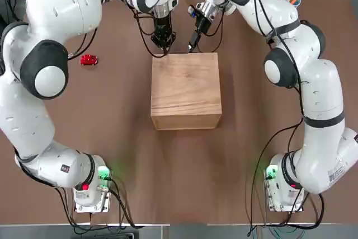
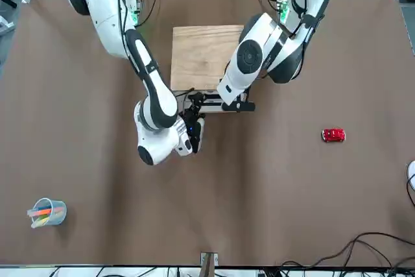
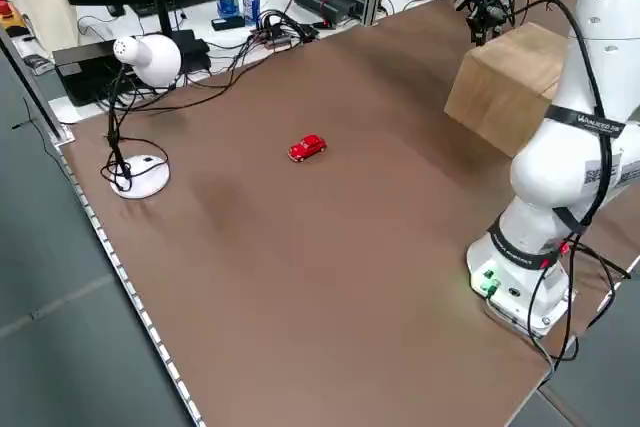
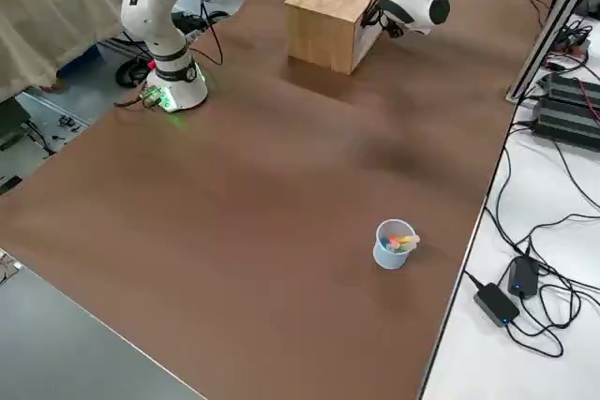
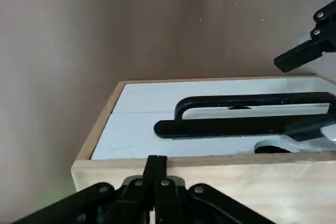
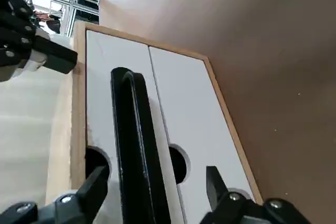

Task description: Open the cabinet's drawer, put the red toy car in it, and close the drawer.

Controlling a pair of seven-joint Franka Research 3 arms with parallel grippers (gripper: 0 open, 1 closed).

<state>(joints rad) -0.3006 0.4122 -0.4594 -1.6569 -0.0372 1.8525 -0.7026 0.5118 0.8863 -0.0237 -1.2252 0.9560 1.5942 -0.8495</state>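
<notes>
The wooden cabinet [image 1: 185, 90] stands mid-table with its white drawer front [image 6: 189, 108] facing away from the arm bases, and the drawer is closed. My right gripper [image 6: 155, 179] is open at that face, its fingers straddling the black handle [image 6: 131, 129] without closing on it. My left gripper [image 5: 156, 163] is shut with nothing in it, its tips resting on the cabinet's top edge above the drawer front, near the corner [image 1: 164, 46]. The red toy car [image 1: 88, 59] sits alone on the table far off to the left of the cabinet.
A blue cup of pens [image 2: 47, 213] stands near the table's far right corner. A white desk lamp [image 3: 140, 117] sits at the table's left edge. Cables and power bricks [image 4: 511, 292] lie beyond the far edge. Both arms crowd the cabinet's far side.
</notes>
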